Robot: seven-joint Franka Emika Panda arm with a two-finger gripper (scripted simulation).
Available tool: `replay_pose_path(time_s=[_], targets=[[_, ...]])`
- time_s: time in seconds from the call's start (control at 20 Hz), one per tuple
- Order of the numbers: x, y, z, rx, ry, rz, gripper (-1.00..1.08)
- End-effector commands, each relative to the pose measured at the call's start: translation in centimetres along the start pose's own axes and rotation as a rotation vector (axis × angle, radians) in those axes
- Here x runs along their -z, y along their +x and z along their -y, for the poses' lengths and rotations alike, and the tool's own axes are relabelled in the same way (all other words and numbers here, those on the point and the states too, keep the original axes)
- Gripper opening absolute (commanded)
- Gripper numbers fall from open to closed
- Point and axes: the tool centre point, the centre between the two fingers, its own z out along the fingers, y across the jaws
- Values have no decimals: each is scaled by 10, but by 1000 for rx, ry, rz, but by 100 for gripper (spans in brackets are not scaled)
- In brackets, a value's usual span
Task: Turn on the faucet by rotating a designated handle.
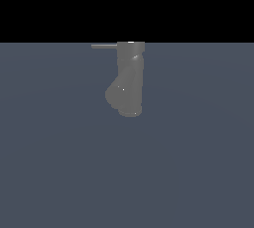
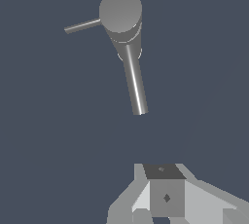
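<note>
- Faucet (image 1: 130,78): a dull grey stubby body standing on the plain blue-grey floor (image 1: 59,172), with a bulging branch angled off its lower part toward the exterior view's left.
- Handle (image 1: 103,46): a thin straight rod projecting sideways from the flat round top, pointing to the exterior view's left; in the wrist view nothing touches it.
- Gripper (image 2: 163,208): absent from the exterior view; in the wrist view only its pale body and a dark block show at the frame edge, well apart from the faucet. Whether the claw stands wide or narrow cannot be told.
- Progress, as a judgement: no contact is made, so the turn seems not yet begun. The approach to the handle, the engagement and the rotation all remain.
</note>
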Motion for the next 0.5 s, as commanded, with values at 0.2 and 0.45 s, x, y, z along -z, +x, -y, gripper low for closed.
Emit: replay_pose_path(time_s=[0.2,0.45], targets=[[-14,41,18,-176,28,26,-100],[-29,72,32,-314,37,43,-100]])
